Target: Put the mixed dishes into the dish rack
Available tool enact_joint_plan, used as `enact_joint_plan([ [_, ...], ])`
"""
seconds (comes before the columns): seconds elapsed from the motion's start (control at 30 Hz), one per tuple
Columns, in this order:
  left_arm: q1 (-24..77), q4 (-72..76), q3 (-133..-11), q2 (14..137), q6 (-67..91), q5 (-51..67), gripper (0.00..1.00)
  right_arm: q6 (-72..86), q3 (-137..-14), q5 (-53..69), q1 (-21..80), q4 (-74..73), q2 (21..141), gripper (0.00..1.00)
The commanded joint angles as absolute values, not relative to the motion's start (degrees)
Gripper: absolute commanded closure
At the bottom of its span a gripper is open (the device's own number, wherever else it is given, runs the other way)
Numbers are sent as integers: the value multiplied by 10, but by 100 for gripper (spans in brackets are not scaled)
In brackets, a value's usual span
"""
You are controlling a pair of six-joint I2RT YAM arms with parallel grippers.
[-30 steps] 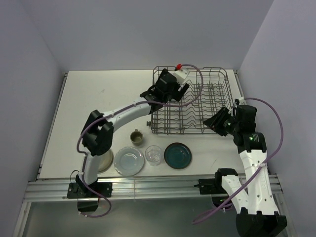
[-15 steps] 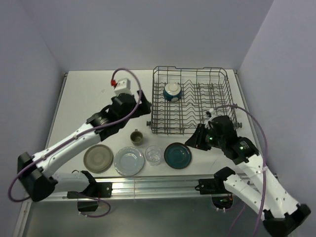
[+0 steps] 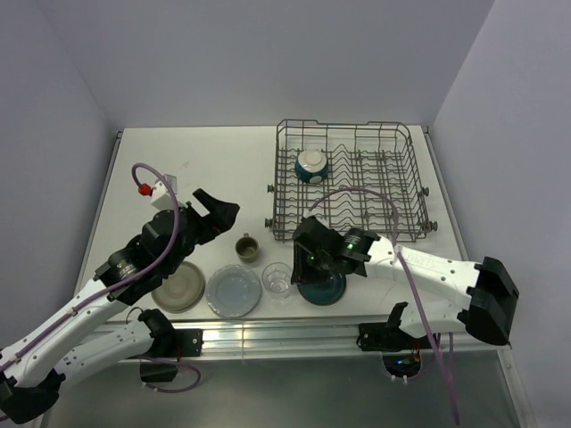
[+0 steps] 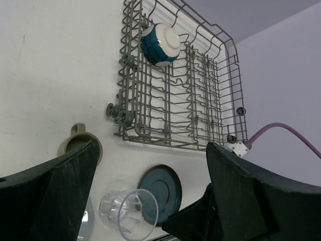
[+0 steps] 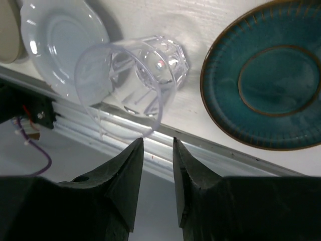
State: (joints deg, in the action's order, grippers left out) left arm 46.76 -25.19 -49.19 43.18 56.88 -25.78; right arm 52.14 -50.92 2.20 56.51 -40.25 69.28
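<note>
The dish rack [image 3: 357, 187] stands at the far right with the teal bowl [image 3: 311, 165] lying in its back left corner. In a row near the front edge are the grey-beige plate [image 3: 177, 287], the pale blue plate [image 3: 233, 291], the clear glass [image 3: 277, 279] and the dark teal plate [image 3: 323, 287]. The mug [image 3: 247, 249] stands behind them. My left gripper [image 3: 217, 207] is wide open and empty, left of the mug. My right gripper [image 3: 306, 264] hovers over the teal plate's left edge beside the glass [image 5: 133, 83], its jaws a narrow gap apart and empty.
The table's front edge and an aluminium rail [image 3: 285, 334] run just below the row of dishes. Walls close the table at the back and on both sides. The right arm's purple cable [image 3: 366, 192] arcs over the rack's front edge.
My left arm has drawn back from the rack to the left, leaving the bowl in it. My right arm has swung left and down over the teal plate and the glass.
</note>
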Motion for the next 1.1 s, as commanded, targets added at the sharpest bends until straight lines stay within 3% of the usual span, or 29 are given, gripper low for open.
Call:
enact_joint_plan([
  [0.0,471,-271,-491,421,577,-260,6,555,-556,-50,590,-387,723,62],
  [0.57,471,-265,-476,425,563,-234,7,567,-605,-105,599,-409,829,63],
  [1.07,472,-275,-482,465,544,-235,8,537,-633,-125,607,-409,782,63],
])
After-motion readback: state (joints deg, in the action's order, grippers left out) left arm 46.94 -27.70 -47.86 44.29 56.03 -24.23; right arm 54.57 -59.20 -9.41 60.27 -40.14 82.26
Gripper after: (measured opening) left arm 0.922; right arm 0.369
